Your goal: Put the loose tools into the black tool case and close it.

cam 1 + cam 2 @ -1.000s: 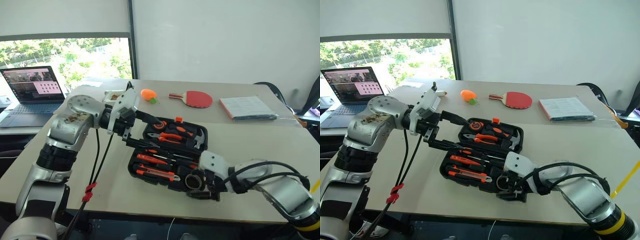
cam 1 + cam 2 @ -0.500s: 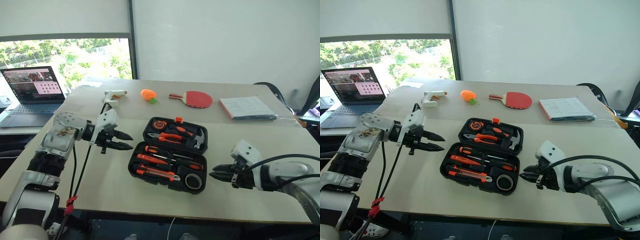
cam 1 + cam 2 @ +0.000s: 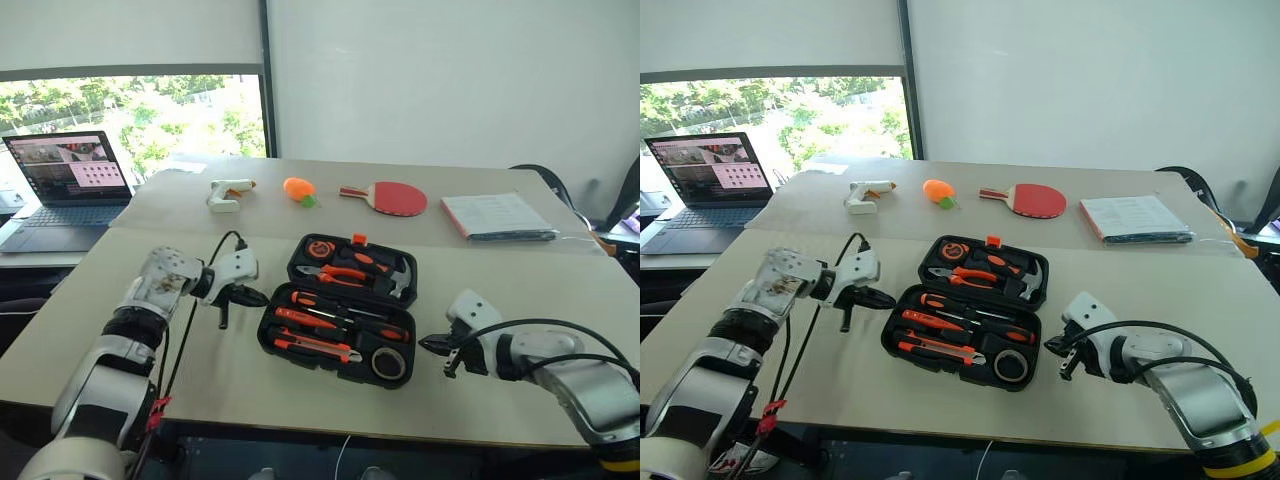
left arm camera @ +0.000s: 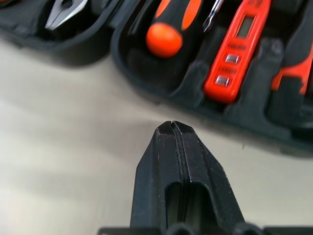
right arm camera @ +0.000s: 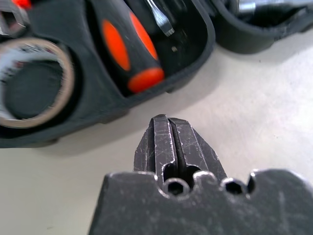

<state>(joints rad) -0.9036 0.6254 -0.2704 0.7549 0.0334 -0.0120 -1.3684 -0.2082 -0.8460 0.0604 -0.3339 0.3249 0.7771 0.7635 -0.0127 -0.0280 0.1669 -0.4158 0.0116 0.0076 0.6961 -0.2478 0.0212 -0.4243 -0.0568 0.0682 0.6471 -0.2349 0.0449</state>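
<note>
**Case lies open and filled, both grippers clenched empty at its ends**

The black tool case (image 3: 340,310) lies open flat near the middle of the table (image 3: 560,290), its lid half toward the far side and its base half toward the robot. The tools sit in their moulded slots: screwdrivers (image 3: 305,319), an orange knife (image 3: 315,347) along the near edge and a tape roll (image 3: 387,363) in the near right corner. No loose tool lies on the table around it, so by my reading the packing is done and closing the lid is what remains.

The left gripper (image 3: 252,296) sits just beside the case's left end, fingers pressed together on nothing; the right gripper (image 3: 433,344) is likewise clenched and empty, just off the right end. Flanking the case this way suits pushing or folding the lid over from either side.

There is bare table in front of the case and to both sides, so the arms have room. Behind it, well apart, lie a glue gun (image 3: 226,192), a small orange object (image 3: 297,189), a red paddle (image 3: 390,198) and a stack of papers (image 3: 497,216); a laptop (image 3: 62,190) stands far left. None blocks the lid's swing.
</note>
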